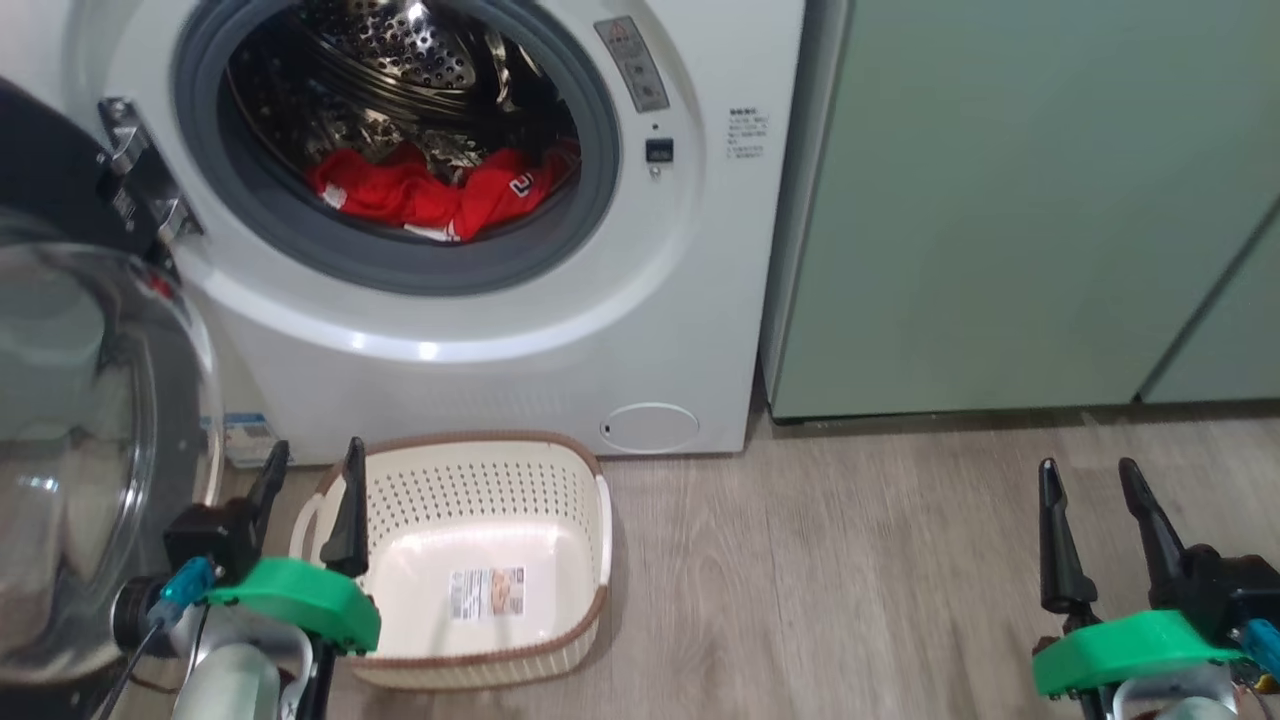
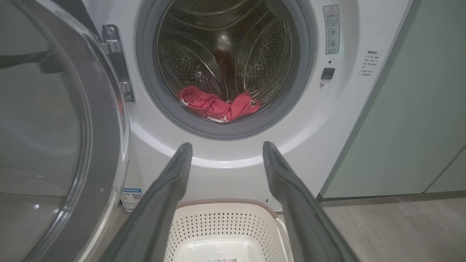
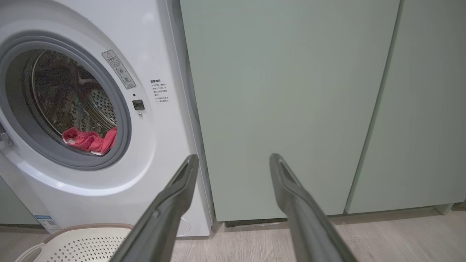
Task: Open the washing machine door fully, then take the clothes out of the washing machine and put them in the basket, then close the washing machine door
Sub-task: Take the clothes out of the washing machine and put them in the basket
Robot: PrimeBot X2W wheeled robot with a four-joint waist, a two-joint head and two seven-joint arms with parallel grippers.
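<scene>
Sitting in the washing machine (image 1: pixel 600 330) drum: red clothes (image 1: pixel 430 190), low at the front just behind the grey gasket, bundle stretched left to right. Its door (image 1: pixel 90 400) is swung wide to the left on the hinge. Upright on the floor (image 1: pixel 850 560) just before the washer: the basket (image 1: pixel 590 520), mouth up, bottom sticker in plain sight. By its left rim: left gripper (image 1: pixel 316 447); right gripper (image 1: pixel 1088 466) well off to the right; both spread wide, holding nothing

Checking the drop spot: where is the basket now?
Head view, lower left: the basket stands on the floor before the washing machine, below its open drum, by the left gripper.
</scene>
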